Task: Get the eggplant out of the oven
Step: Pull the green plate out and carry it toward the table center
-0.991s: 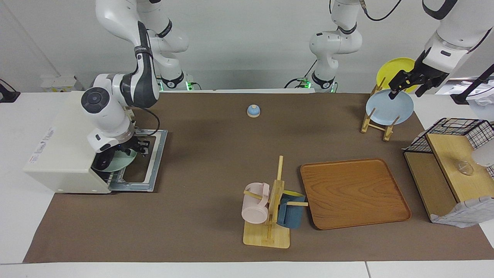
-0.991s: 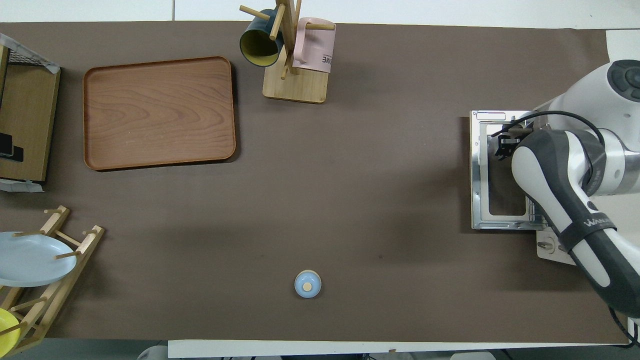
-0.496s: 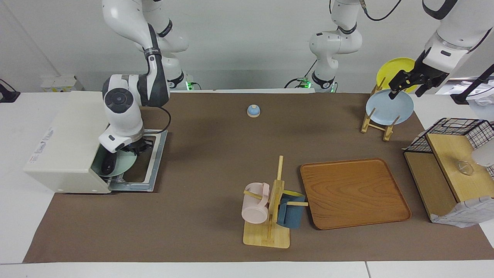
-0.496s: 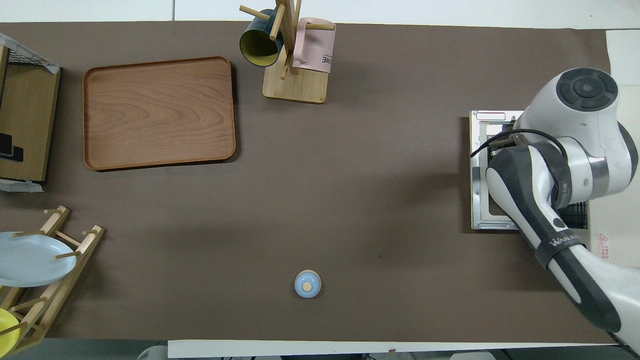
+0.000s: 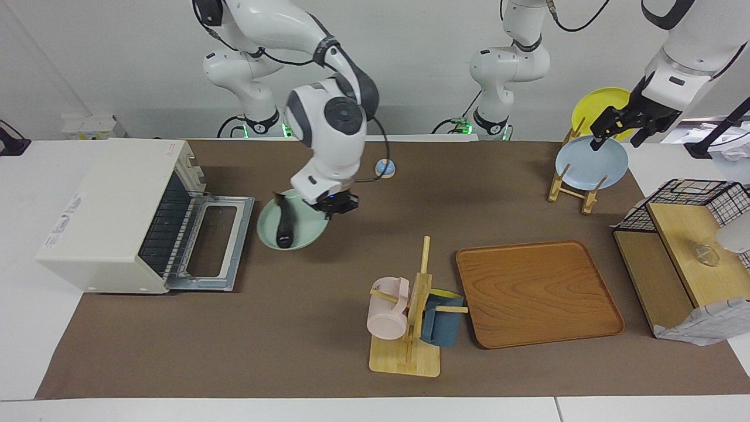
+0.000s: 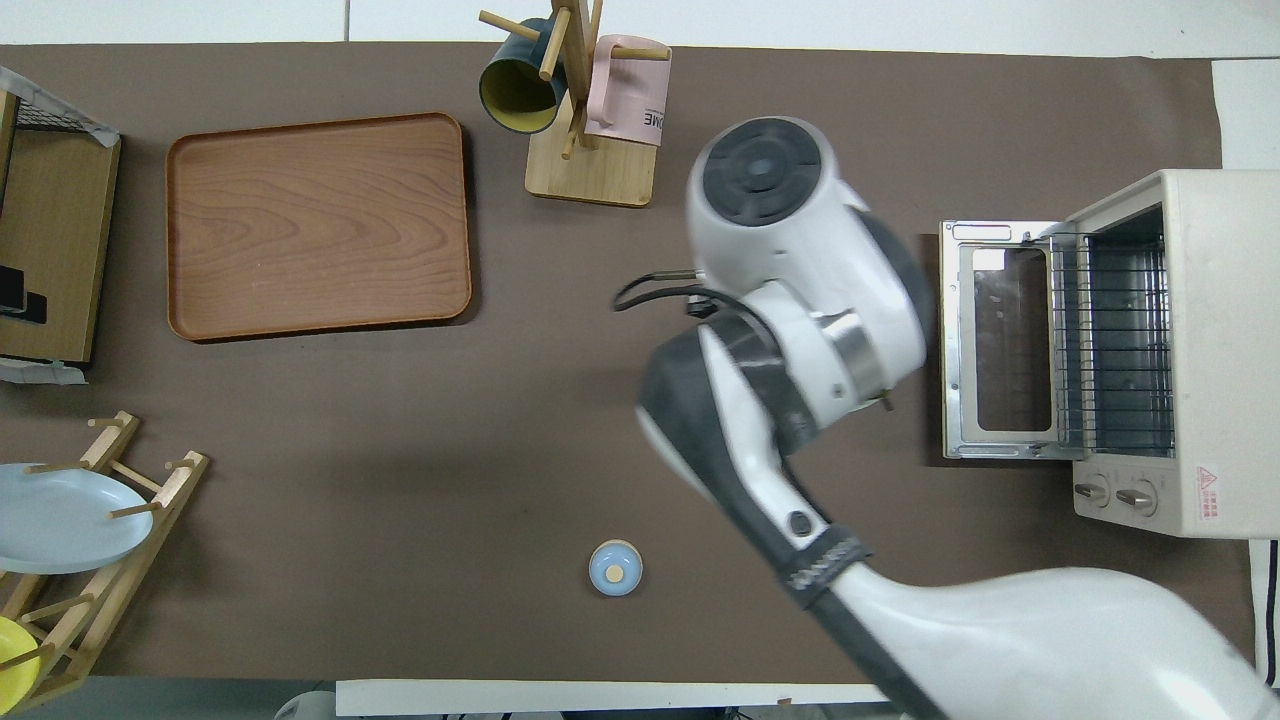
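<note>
The cream-white oven (image 5: 105, 205) stands at the right arm's end of the table with its door (image 5: 214, 240) dropped open; it also shows in the overhead view (image 6: 1215, 350) with a bare metal rack (image 6: 1115, 340) inside. My right gripper (image 5: 335, 206) is shut on the rim of a mint-green plate (image 5: 307, 231), held well above the brown mat in front of the open door. The dark eggplant (image 5: 285, 225) lies on that plate. In the overhead view my right arm hides both. My left gripper (image 5: 621, 132) waits open in the air over the plate rack.
A small blue bell (image 5: 384, 168) sits nearer to the robots than the held plate. A mug tree (image 5: 410, 316) and a wooden tray (image 5: 536, 293) lie farther out. A rack with a blue plate (image 5: 590, 162) and a wooden shelf (image 5: 674, 258) stand at the left arm's end.
My right gripper has pulled the plate with the eggplant out of the oven and carried it past the open door toward the table's middle. The left arm has not moved.
</note>
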